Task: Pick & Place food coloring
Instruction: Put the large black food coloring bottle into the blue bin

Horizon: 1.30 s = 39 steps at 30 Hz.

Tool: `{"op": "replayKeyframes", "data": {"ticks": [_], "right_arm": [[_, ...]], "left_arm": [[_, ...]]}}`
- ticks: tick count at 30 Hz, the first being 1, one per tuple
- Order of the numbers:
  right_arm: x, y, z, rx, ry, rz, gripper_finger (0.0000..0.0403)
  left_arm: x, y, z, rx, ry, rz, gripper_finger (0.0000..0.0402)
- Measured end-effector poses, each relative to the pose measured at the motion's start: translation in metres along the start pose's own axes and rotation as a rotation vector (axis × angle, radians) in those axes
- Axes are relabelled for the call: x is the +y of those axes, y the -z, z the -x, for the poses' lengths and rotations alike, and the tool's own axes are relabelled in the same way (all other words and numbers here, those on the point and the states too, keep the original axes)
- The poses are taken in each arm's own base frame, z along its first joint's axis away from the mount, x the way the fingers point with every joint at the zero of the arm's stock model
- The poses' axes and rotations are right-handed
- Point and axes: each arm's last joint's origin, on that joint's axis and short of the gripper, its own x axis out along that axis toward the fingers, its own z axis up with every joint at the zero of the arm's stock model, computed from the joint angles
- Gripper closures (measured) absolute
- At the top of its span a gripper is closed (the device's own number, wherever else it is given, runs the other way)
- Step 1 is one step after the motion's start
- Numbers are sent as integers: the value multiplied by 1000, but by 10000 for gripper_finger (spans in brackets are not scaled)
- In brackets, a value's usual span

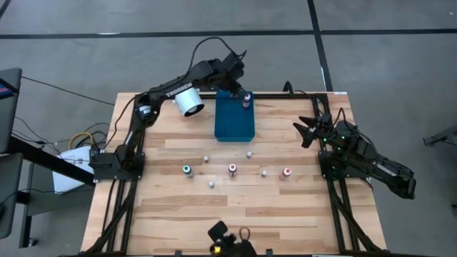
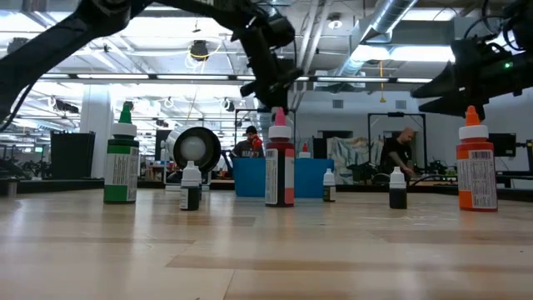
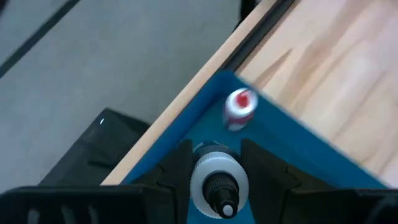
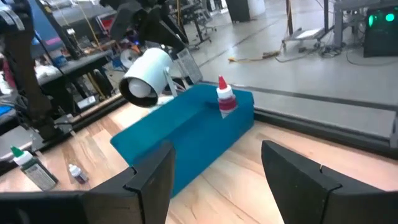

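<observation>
Our left hand (image 3: 219, 180) grips a small bottle (image 3: 219, 186) over the far corner of the blue tray (image 1: 234, 118). A red-topped bottle (image 3: 239, 106) already stands just ahead of it. Lowering carelessly, we could knock that one over. Our right hand (image 1: 308, 130) waits unclenched over the desk (image 1: 285, 214). The remaining bottles (image 1: 232, 169) stand well behind.

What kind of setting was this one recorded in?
Likely an open robotics lab or workshop: exposed ceiling ducts and strip lighting overhead, other equipment stands behind the table, a person working in the background, and bare concrete floor.
</observation>
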Motion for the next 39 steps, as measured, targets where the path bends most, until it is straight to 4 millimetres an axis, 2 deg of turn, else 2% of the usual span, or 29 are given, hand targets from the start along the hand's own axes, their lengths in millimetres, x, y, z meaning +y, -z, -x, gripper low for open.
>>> {"op": "replayKeyframes", "data": {"ticks": [6, 9, 14, 19, 39], "right_arm": [[-1, 2, 0, 17, 27, 2, 178], [-2, 2, 0, 10, 49, 2, 178], [-2, 2, 0, 8, 56, 3, 178], [-2, 2, 0, 11, 57, 3, 178], [-2, 2, 0, 10, 55, 2, 178]], "left_arm": [[22, 12, -15, 104, -21, 36, 291], [24, 13, -21, 107, -23, 43, 293], [21, 16, -32, 131, -16, 36, 291], [17, 23, -51, 172, -30, 18, 290], [18, 44, -90, 244, -32, 19, 288]]}}
